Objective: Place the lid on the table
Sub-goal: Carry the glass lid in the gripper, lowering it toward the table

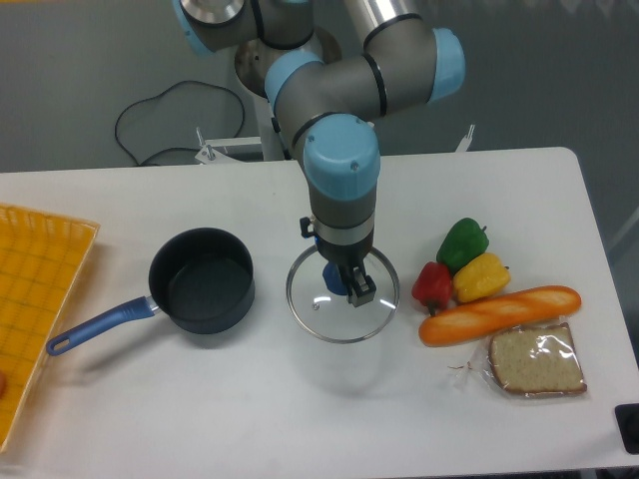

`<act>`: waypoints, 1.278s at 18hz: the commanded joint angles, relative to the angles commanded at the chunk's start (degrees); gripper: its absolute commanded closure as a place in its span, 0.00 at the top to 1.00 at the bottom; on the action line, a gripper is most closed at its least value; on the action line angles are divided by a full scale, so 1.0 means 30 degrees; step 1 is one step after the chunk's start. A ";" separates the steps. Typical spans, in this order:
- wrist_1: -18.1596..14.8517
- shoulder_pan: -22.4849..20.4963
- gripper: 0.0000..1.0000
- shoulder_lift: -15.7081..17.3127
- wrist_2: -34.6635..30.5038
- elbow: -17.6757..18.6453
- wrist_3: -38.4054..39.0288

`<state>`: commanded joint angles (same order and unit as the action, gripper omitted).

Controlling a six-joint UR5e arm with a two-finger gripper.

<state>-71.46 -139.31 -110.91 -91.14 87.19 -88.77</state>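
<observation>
End effector [342, 280] pointing down, fingers closed.

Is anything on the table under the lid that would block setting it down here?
Nothing visible. The gripper holds the lid by its blue knob over bare table; the saucepan sits to one side, the red pepper to the other.

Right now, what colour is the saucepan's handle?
Blue; the saucepan handle shows clearly in the fixed camera view.

glass lid [324, 314], blue knob, over white table [300, 419]
</observation>
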 joint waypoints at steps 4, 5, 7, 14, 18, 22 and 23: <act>0.0292 0.0029 0.60 -0.0587 -0.0672 -0.0059 0.0000; 0.0438 0.0058 0.60 -0.0762 -0.0674 -0.0059 0.0000; 0.0877 0.0175 0.60 -0.1230 -0.0703 -0.0088 0.0175; 0.1201 0.0907 0.60 -0.2023 -0.0674 -0.0235 0.0963; 0.1961 0.1201 0.60 -0.2491 -0.0674 -0.0206 0.1231; 0.2139 0.1318 0.60 -0.2668 -0.0615 -0.0206 0.1231; 0.2139 0.1318 0.60 -0.2726 -0.0557 -0.0177 0.1231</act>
<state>-65.04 -135.35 -119.09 -92.81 86.66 -85.08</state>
